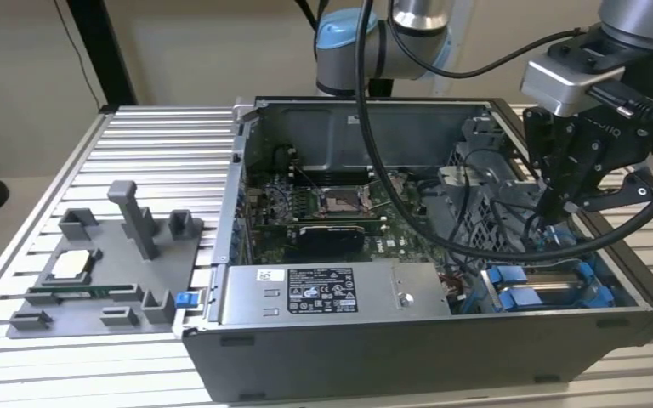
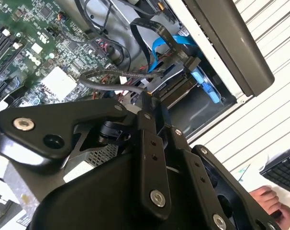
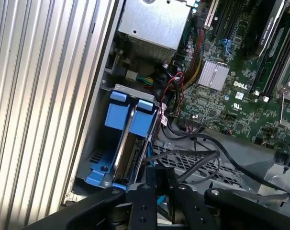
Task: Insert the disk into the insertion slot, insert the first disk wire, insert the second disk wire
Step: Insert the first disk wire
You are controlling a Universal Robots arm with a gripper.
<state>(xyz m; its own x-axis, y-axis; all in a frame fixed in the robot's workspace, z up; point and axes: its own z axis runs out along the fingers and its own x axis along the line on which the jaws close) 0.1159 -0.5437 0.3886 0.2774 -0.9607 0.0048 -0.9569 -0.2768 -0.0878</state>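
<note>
The disk (image 3: pixel 123 153) sits edge-on inside the insertion slot (image 3: pixel 90 160), its blue carrier tabs (image 3: pixel 117 115) showing. In the exterior view the slot (image 1: pixel 547 285) lies at the case's near corner, toward the exterior view's right. My gripper (image 1: pixel 553 212) hangs just above that bay, over the case's edge. In the second wrist view the gripper (image 2: pixel 147 103) is shut on the end of a thin black disk wire (image 2: pixel 106 74) that loops off toward the board. In the first wrist view the fingertips (image 3: pixel 150 173) hover close beside the bay's lower end.
The open computer case (image 1: pixel 417 357) holds a motherboard (image 1: pixel 326 212), a grey box with a sticker (image 1: pixel 326 293) and a perforated cage (image 3: pixel 193 163). Blue flat cables (image 2: pixel 169 45) run near the bay. A grey fixture (image 1: pixel 99 280) stands on the slatted table. A hand (image 2: pixel 269 199) rests by a keyboard (image 2: pixel 284 167).
</note>
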